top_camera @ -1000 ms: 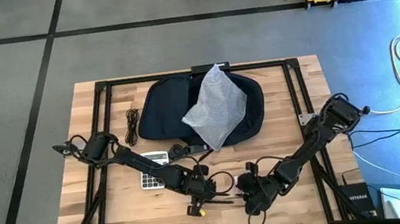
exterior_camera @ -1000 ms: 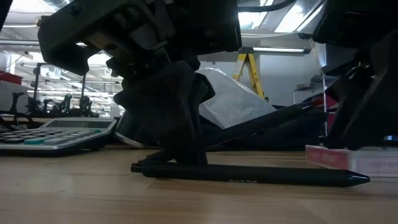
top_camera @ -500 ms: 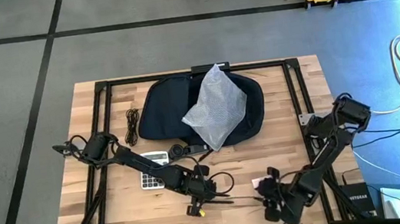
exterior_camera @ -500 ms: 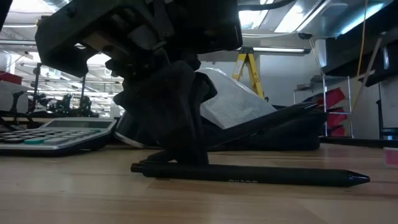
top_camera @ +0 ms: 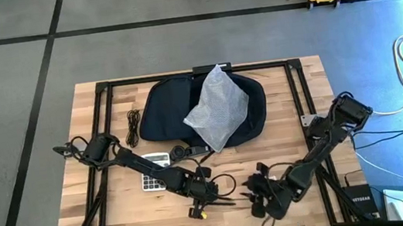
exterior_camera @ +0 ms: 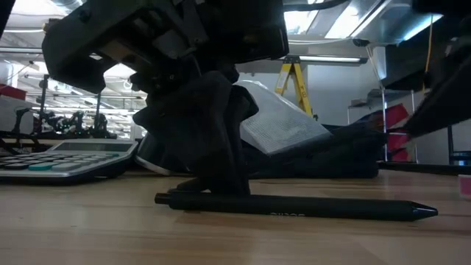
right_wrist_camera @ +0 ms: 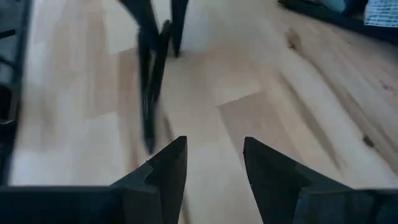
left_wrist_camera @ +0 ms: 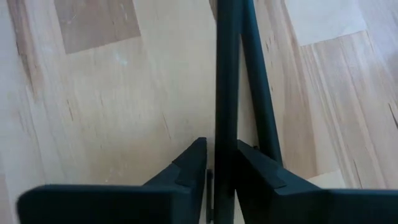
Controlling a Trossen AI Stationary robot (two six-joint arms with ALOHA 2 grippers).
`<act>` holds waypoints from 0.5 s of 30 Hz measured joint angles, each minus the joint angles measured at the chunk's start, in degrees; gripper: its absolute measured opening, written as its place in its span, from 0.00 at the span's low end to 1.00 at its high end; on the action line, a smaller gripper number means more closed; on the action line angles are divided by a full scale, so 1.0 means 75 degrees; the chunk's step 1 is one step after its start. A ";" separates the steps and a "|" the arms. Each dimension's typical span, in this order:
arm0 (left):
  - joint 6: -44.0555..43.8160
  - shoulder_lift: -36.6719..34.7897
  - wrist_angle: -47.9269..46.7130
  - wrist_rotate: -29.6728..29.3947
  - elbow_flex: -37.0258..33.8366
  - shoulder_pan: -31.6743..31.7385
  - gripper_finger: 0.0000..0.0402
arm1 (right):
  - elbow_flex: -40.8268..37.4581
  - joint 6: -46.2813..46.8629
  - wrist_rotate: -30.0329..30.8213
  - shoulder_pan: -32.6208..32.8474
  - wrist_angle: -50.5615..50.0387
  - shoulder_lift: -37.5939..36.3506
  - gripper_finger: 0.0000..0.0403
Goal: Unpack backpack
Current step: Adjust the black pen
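Pale wooden table on grey floor, left claw narrowly astride pen, right claw parted, empty.

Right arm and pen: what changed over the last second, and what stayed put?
The right tool swung out toward the table's right front corner, then came back toward the middle, empty and open. The left tool stayed low over the black pen, its fingers just starting to ease off it. The pen, calculator, backpack and plastic bag did not move.
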 joint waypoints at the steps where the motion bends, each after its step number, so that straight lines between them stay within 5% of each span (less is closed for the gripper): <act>1: -0.0023 0.0002 0.0001 0.0007 0.0000 0.0000 0.18 | 0.0000 -0.0089 -0.0175 -0.0107 0.0026 0.0049 0.35; 6: -0.0101 0.0002 0.0003 0.0003 0.0000 0.0000 0.19 | 0.0005 -0.0567 -0.1056 -0.0532 0.0226 0.0361 0.35; 15: -0.0107 0.0002 -0.0004 -0.0005 0.0003 0.0000 0.19 | 0.0009 -0.0921 -0.0836 -0.0599 0.0394 0.0396 0.35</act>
